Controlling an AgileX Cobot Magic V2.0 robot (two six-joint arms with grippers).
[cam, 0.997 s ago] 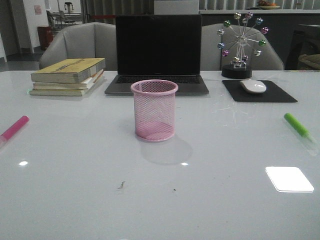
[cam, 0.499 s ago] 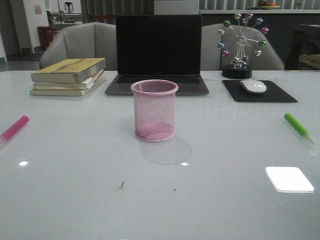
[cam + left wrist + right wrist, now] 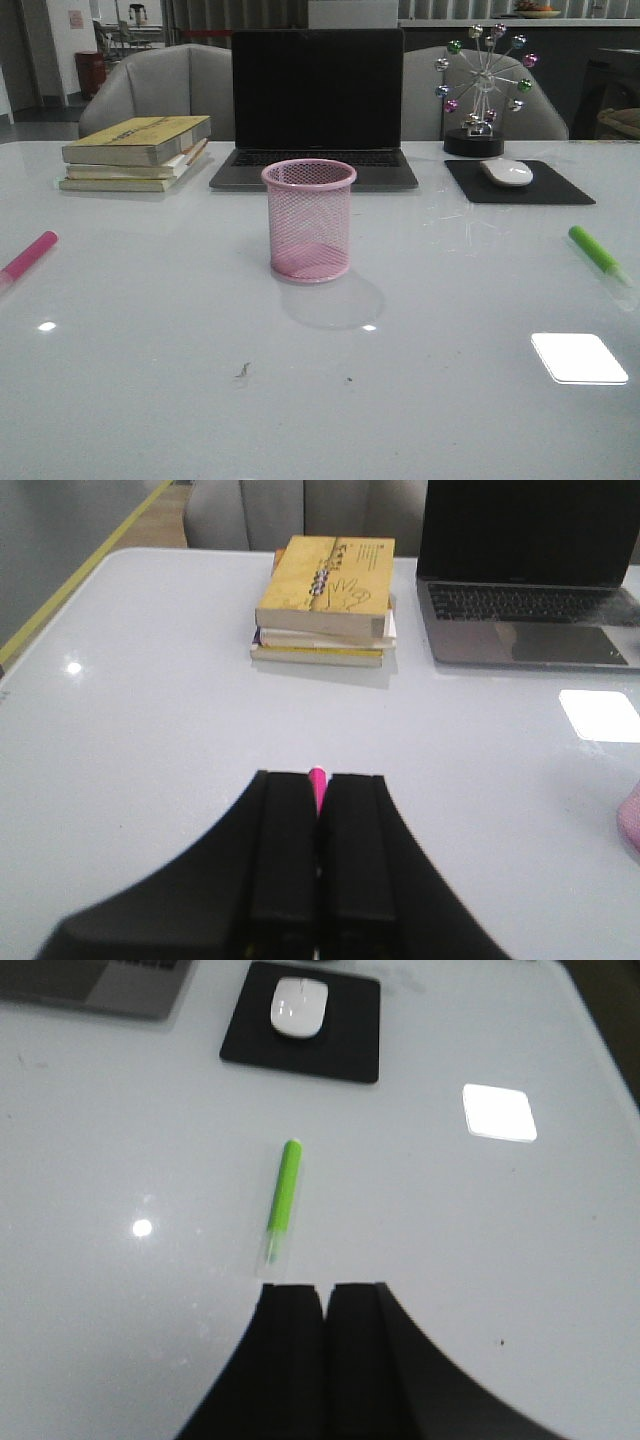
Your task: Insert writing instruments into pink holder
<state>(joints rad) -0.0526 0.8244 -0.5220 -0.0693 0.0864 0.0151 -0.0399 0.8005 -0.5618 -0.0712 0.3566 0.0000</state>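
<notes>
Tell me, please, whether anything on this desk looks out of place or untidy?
The two markers lie loose on the table instead of in the empty, upright pink mesh holder: the pink marker near the left edge, the green marker near the right. A few small dark specks sit in front of the holder. Nothing is spilled or damaged.

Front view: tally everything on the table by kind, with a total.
Markers: 2 (pink, green)
Holder: 1
Books: 3
Laptop: 1
Mouse: 1
Mouse pad: 1
Wheel ornament: 1
Total: 10
</notes>
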